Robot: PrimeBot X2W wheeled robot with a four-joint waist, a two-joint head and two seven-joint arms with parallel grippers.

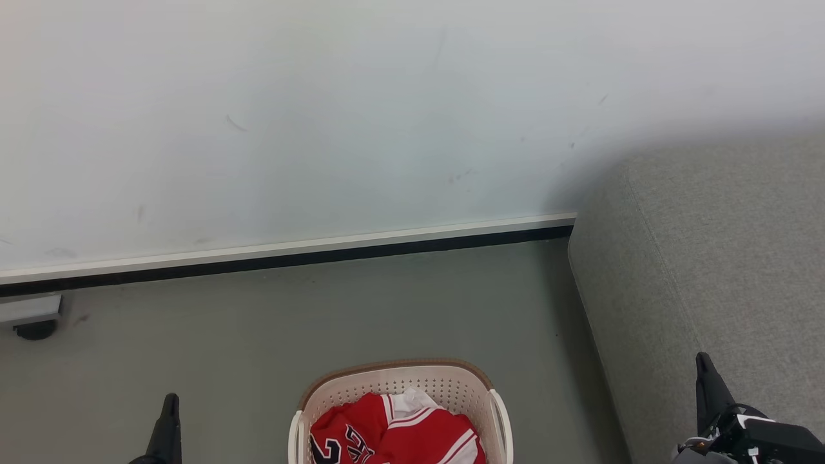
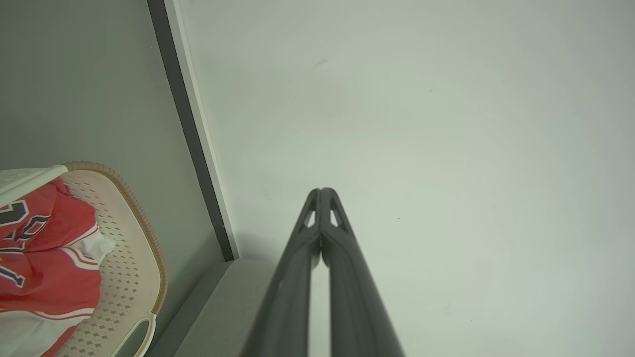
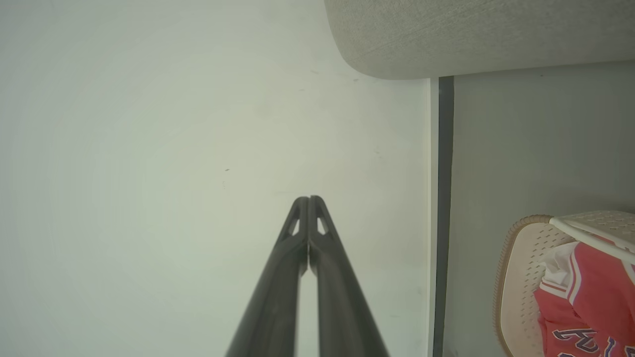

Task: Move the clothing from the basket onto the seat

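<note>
The red clothing (image 1: 399, 432) with white stripes and black lettering lies bunched in the cream basket (image 1: 399, 380) at the bottom centre of the head view. The grey seat (image 1: 709, 258) fills the right side, beside the basket. My left gripper (image 1: 170, 403) pokes up at the lower left, apart from the basket; in the left wrist view its tips (image 2: 321, 193) touch, shut on nothing. My right gripper (image 1: 704, 364) rises at the lower right over the seat's front; its tips (image 3: 308, 201) are also shut and empty. The clothing (image 2: 44, 248) and basket (image 2: 134, 267) show at the left wrist view's left edge.
A pale wall (image 1: 322, 116) with a white-and-black baseboard (image 1: 290, 254) runs behind the basket. Grey floor (image 1: 258, 322) lies between wall and basket. A dark caster under a grey base (image 1: 35, 325) sits at the far left by the wall.
</note>
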